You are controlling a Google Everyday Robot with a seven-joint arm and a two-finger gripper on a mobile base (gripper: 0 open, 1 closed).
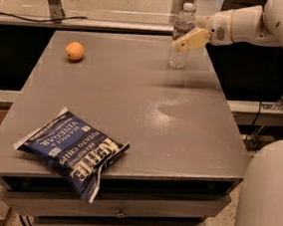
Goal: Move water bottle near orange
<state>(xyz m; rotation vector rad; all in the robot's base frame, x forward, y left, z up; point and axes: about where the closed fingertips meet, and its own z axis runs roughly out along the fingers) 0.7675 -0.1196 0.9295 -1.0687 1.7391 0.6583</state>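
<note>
The water bottle [182, 19], clear and ribbed with a white cap, stands upright at the far right of the grey table [133, 99]. My gripper [182, 43] reaches in from the right on the white arm and sits at the bottle's mid-height, overlapping its front. The bottle's base rests on the table. The orange [75, 50] lies on the far left part of the table, well apart from the bottle.
A blue chip bag [73, 149] lies at the front left, overhanging the table's front edge. Drawers [122, 213] sit under the table. A white robot body part [266, 197] fills the lower right. A rail [90, 25] runs behind the table.
</note>
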